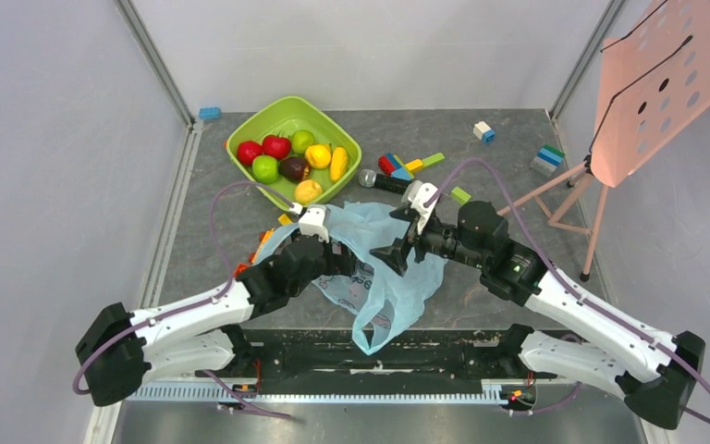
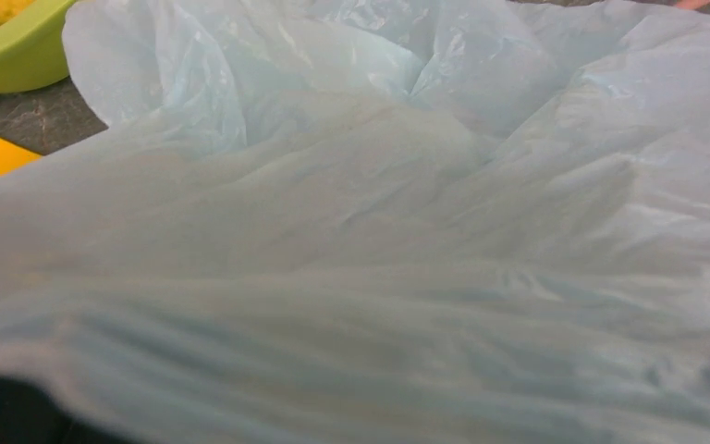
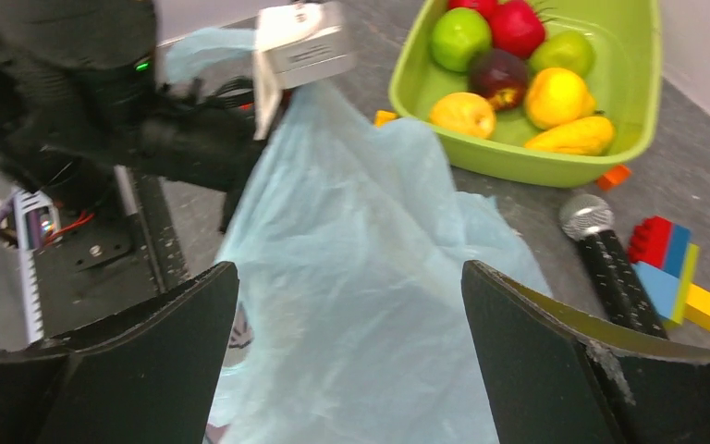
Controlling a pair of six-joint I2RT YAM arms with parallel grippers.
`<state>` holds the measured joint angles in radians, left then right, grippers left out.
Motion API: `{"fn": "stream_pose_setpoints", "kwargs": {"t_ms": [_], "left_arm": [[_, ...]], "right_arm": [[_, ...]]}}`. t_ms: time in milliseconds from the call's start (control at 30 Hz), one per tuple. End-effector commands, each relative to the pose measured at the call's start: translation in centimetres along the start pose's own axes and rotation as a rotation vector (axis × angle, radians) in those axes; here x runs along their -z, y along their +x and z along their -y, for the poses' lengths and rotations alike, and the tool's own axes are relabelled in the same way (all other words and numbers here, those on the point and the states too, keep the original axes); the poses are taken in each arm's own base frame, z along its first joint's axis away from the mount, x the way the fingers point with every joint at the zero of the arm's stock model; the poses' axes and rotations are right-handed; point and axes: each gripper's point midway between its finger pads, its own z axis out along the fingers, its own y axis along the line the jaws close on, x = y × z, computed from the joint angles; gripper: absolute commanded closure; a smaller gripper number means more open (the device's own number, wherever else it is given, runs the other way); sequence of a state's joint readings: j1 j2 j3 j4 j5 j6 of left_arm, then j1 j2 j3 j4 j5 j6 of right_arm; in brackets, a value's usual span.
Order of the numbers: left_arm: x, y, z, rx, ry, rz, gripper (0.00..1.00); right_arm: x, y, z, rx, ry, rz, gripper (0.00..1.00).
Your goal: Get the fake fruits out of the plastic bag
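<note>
Fruits (image 1: 291, 157) sit in the bowl (image 1: 289, 100), the bag (image 1: 384, 277) slumped just beside it, right gripper (image 1: 391, 256) gaping above the bag and left gripper (image 1: 336, 252) spread wide under its film, so a retreating arm could snag the plastic and tip the bowl.

The fake fruits (image 1: 291, 159) are sitting in the bowl (image 1: 287, 113) at the far left of the table (image 1: 508, 176), the plastic bag (image 1: 384, 277) is lying before it, seemingly draping over the near edge, and a microphone (image 1: 384, 182) and blocks (image 1: 409, 165) are lying right of the bowl.
</note>
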<state>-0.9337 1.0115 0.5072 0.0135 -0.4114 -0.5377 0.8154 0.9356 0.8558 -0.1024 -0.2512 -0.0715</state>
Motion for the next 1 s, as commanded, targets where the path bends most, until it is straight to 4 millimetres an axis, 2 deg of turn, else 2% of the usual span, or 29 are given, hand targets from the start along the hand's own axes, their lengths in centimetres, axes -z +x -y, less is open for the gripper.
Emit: {"fn": "stream_pose_setpoints", "kwargs": {"t_ms": [0, 133, 233, 333, 400, 500, 600, 667, 833, 967], "left_arm": [[-0.3, -1.9, 1.7, -0.041, 0.034, 0.013, 0.00], [-0.6, -1.6, 2.1, -0.053, 0.038, -0.022, 0.00], [-0.6, -1.6, 2.2, -0.050, 0.044, -0.025, 0.00], [-0.4, -1.5, 2.1, -0.052, 0.045, -0.028, 0.00], [-0.2, -1.4, 2.0, -0.054, 0.049, -0.027, 0.00], [0.1, -0.9, 1.6, -0.054, 0.053, -0.026, 0.00], [0.4, -0.1, 1.6, -0.058, 0.082, -0.031, 0.00], [0.4, 0.1, 1.9, -0.060, 0.116, -0.024, 0.02], [0.8, 0.8, 3.7, -0.114, 0.232, -0.027, 0.09], [1.6, 0.1, 5.9, -0.183, 0.309, 0.020, 0.10]], "right_arm": [[-0.6, 2.2, -1.4, 0.023, -0.009, -0.063, 0.06], [-1.3, 3.4, -1.6, 0.057, 0.036, -0.098, 0.05], [-1.6, 4.1, -0.1, 0.077, 0.151, -0.120, 0.06], [-1.6, 4.7, 1.6, 0.093, 0.259, -0.150, 0.12], [-1.5, 4.9, 2.1, 0.085, 0.293, -0.163, 0.24], [-1.7, 5.1, 1.9, 0.074, 0.280, -0.160, 0.42], [-1.5, 4.9, 1.6, 0.060, 0.273, -0.147, 0.67], [-1.3, 5.0, 1.4, 0.053, 0.261, -0.146, 0.77], [0.0, 5.5, 0.0, 0.022, 0.197, -0.119, 0.89], [0.3, 6.4, -2.0, -0.013, 0.093, -0.114, 0.89]]}}
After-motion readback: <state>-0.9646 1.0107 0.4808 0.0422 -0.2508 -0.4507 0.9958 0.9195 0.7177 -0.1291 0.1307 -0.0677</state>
